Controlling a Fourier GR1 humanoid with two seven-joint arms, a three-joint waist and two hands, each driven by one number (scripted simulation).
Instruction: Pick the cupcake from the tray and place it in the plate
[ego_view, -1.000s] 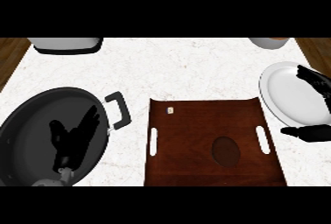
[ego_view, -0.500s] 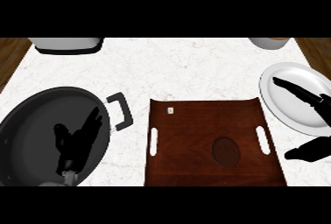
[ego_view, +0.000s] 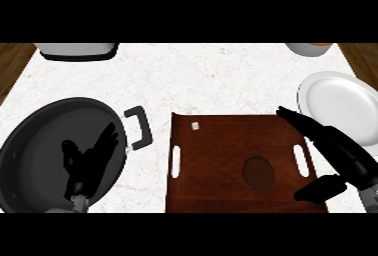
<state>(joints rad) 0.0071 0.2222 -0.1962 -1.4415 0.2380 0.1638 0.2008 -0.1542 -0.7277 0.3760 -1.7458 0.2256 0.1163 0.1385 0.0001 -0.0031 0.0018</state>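
Head view: the right hand (ego_view: 341, 150) is open, fingers straight, holding nothing, above the right edge of the brown tray (ego_view: 221, 150). Just left of it lies the cupcake (ego_view: 258, 173), a dark oval on the tray; probably light and soft, best held by its sides. The white plate (ego_view: 341, 102) waits to the right of the fingertips, on the marble counter (ego_view: 207, 80). The left hand (ego_view: 88, 160) rests open over the black pan (ego_view: 44, 145).

Cupcake: not identifiable; only dark oval patch (ego_view: 258, 173) on tray (ego_view: 221, 150), can't tell what it is. Tray near edge cut by bottom band. Small pale tag-like item (ego_view: 195, 126) at tray's far left corner, too small to tell. Plate (ego_view: 339, 102) cut by right edge. Pan (ego_view: 44, 140) cut at bottom left; left hand (ego_view: 88, 162) covers part of its inside. Right hand (ego_view: 339, 150) hides tray's right rim; its forearm cut off. Two vessels at top, grey (ego_view: 77, 50) and white (ego_view: 310, 48), mostly cut off.
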